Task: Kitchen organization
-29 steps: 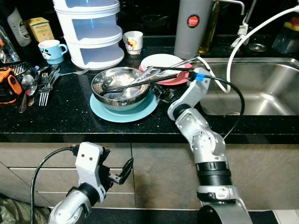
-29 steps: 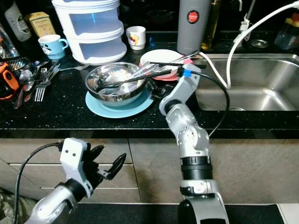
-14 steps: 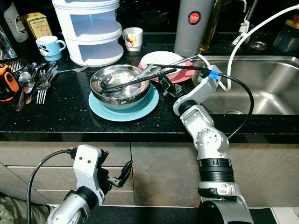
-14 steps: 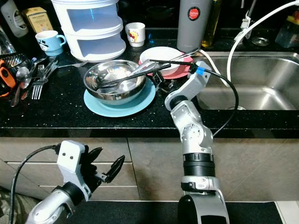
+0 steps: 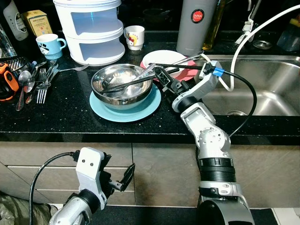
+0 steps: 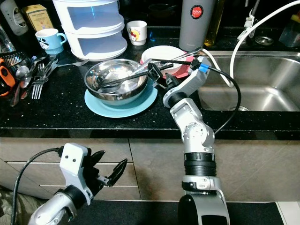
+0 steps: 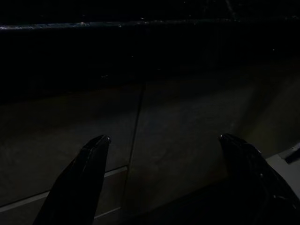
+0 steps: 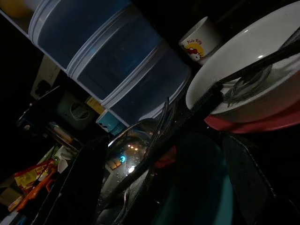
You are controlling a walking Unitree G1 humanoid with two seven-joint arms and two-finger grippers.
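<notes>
A steel bowl (image 5: 121,84) sits on a light blue plate (image 5: 125,111) on the black counter. Metal tongs (image 5: 145,72) and long black chopsticks (image 5: 180,66) lie across the bowl toward a white dish (image 5: 161,59) stacked on a red plate (image 5: 186,76). My right gripper (image 5: 165,79) hovers open at the bowl's right rim, just under the chopsticks. In the right wrist view the chopsticks (image 8: 206,96) run between its spread fingers (image 8: 246,173), apart from both. My left gripper (image 5: 121,176) hangs open below the counter, facing the cabinet fronts (image 7: 164,154).
A white stacked container (image 5: 91,30), blue mug (image 5: 49,45) and white cup (image 5: 134,36) stand at the back. Grey flask (image 5: 196,26) and steel sink (image 5: 262,89) are to the right, crossed by a white hose (image 5: 241,44). Loose cutlery (image 5: 40,86) lies far left.
My right gripper has risen from the counter beside the blue plate to the bowl's right rim, and its wrist swung right. The left arm stays low.
</notes>
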